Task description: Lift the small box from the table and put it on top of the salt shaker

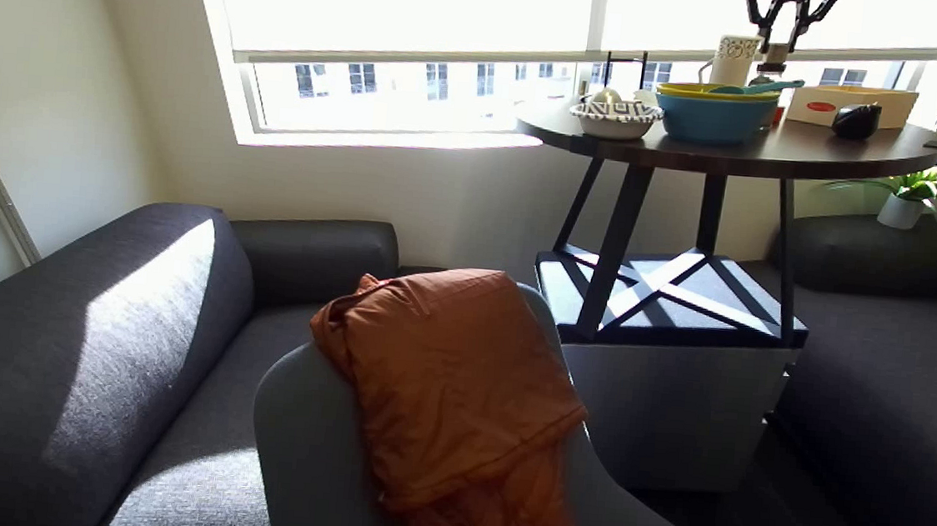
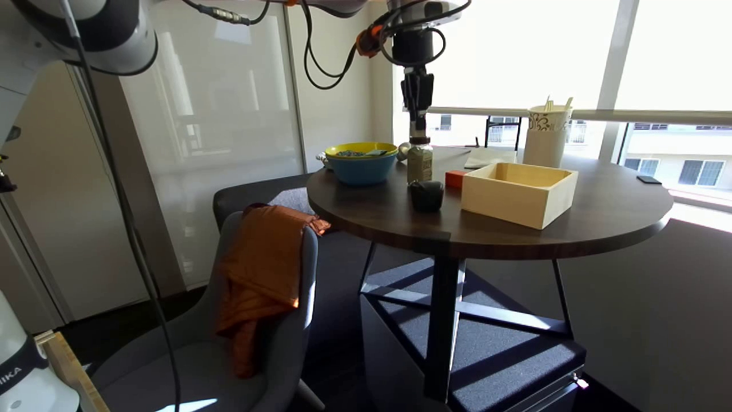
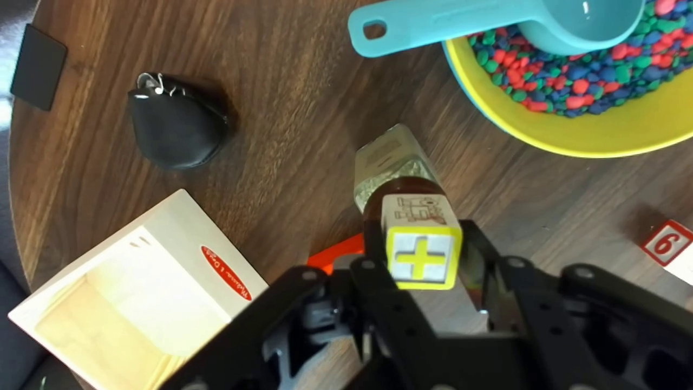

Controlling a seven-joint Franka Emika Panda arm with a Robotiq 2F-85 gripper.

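The small box is a pale block (image 3: 422, 257) with a yellow-rimmed plus face turned up and a drawing on one side. My gripper (image 3: 414, 233) has its fingers on both sides of it and is opening. The salt shaker (image 3: 387, 157) is a clear jar with a brown lid, standing upright below the block. In an exterior view my gripper (image 2: 419, 117) is right above the salt shaker (image 2: 420, 165). The block (image 1: 775, 57) looks on or just above the lid; I cannot tell which. The round dark table (image 2: 377, 220) carries the jar.
A blue and yellow bowl (image 3: 533, 127) with a teal scoop stands beside the jar. An open wooden box (image 2: 506, 197), a black pouch (image 2: 426, 195) and a red item (image 2: 454, 179) are near. A white cup (image 2: 546, 137) holds utensils. A number block (image 3: 665, 242) lies right.
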